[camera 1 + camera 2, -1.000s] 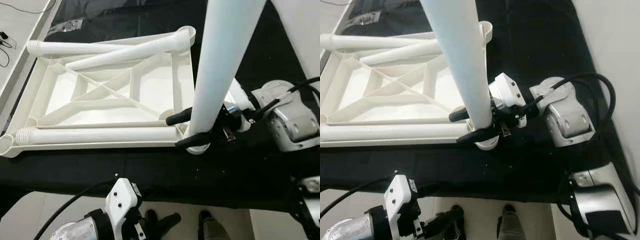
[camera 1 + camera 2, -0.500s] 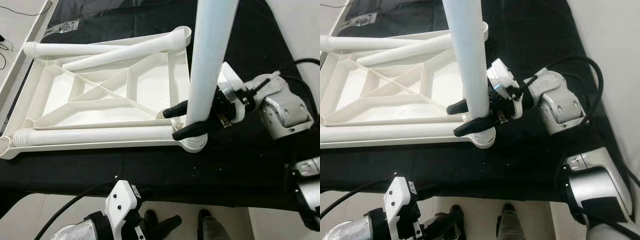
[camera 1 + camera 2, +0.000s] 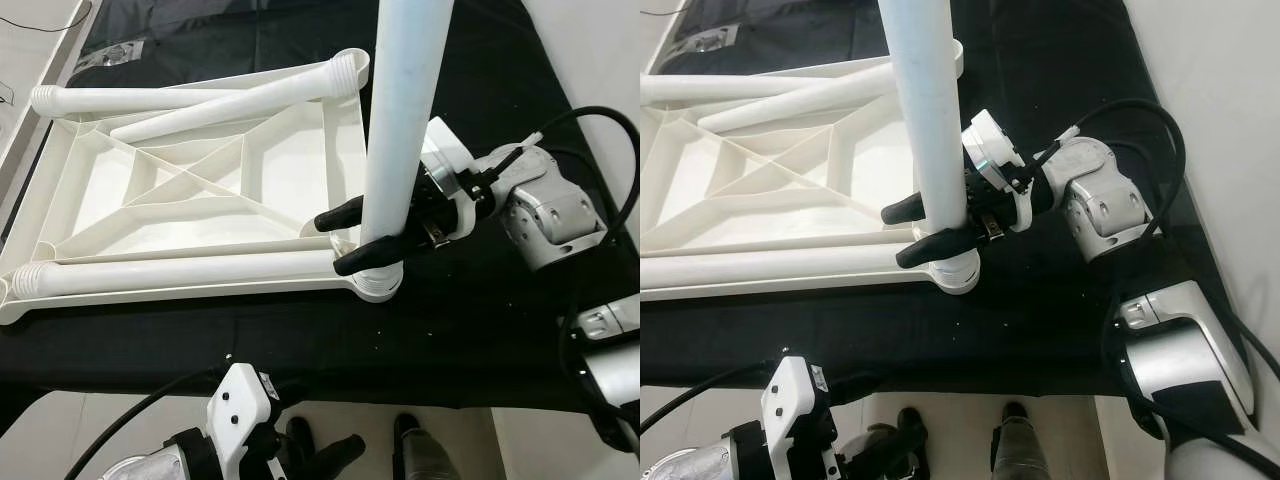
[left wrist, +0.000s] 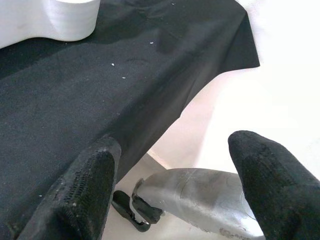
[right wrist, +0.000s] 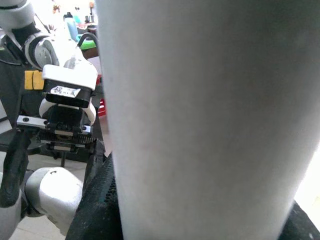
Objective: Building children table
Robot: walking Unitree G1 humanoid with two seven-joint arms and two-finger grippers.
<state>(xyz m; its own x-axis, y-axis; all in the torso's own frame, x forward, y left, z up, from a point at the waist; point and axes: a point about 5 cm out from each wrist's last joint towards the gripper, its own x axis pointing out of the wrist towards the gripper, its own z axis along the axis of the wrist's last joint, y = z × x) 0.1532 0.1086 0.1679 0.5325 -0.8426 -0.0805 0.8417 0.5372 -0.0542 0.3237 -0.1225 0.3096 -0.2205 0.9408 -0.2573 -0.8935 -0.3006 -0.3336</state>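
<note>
The white plastic table top (image 3: pixel 62 178) lies upside down on a black cloth, its ribbed underside facing up. One white leg (image 3: pixel 400 110) stands nearly upright in the near right corner socket (image 3: pixel 378 287). My right gripper (image 3: pixel 336 242) is shut on this leg just above the socket, and the leg (image 5: pixel 200 115) is very close in the right wrist view. Three more legs lie on the underside: one along the near edge (image 3: pixel 180 272), one along the far edge (image 3: pixel 130 98), one slanted (image 3: pixel 230 100). My left gripper (image 4: pixel 175 180) hangs open below the cloth's near edge, holding nothing.
The black cloth (image 3: pixel 300 340) covers the surface and drops off at its near edge, with pale floor below. A white panel (image 3: pixel 20 60) runs along the far left. A clear plastic bag (image 3: pixel 120 52) lies beyond the table top.
The leg held by my right gripper has gone from leaning to nearly upright over the corner socket. The right arm has shifted left with it. The left arm has not moved.
</note>
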